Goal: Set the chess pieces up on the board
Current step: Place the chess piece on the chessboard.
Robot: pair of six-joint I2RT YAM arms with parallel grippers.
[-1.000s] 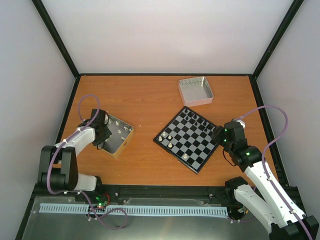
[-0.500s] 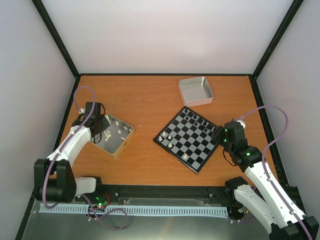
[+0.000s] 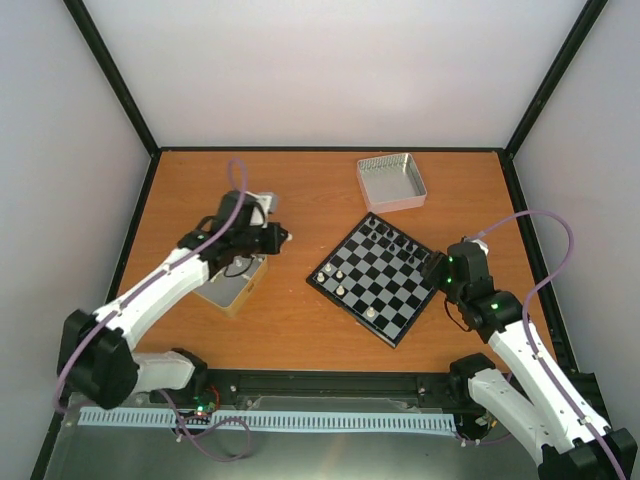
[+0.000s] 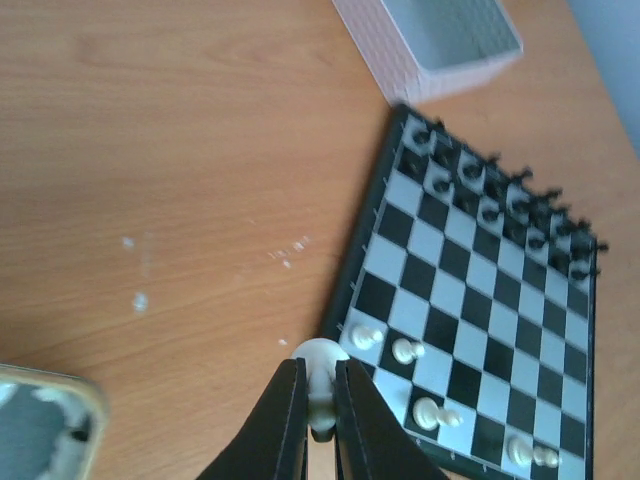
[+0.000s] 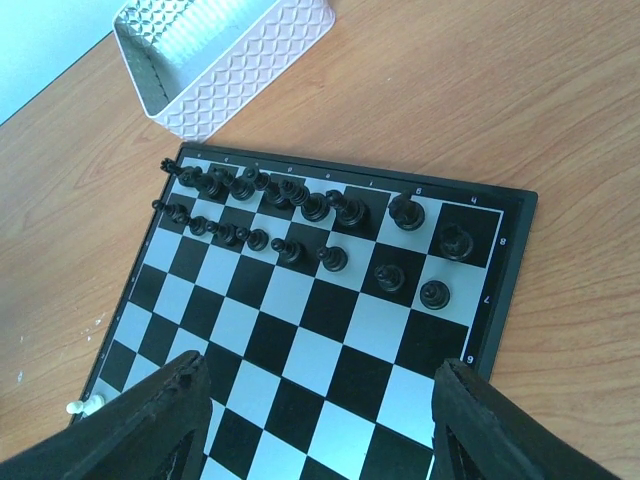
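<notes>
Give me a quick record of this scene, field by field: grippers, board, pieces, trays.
left gripper: shut on a white chess piece, over the table beside the board
right gripper: open, empty, above the board
black chessmen: lined up in the board's two far rows
white pieces: a few standing on the board
patterned tray: beyond the board, looks empty

Your table (image 3: 300,190): orange-brown wood grain with black edging. Three plain white walls close it in: back wall (image 3: 330,70), left wall (image 3: 50,200), right wall (image 3: 600,200). Black struts (image 3: 110,75) run up both rear corners. Nearest you is a black rail (image 3: 330,382), then grey sheet metal (image 3: 400,455) carrying a pale slotted strip (image 3: 300,421). Light is soft and even. A few white specks (image 4: 140,300) on the wood.
</notes>
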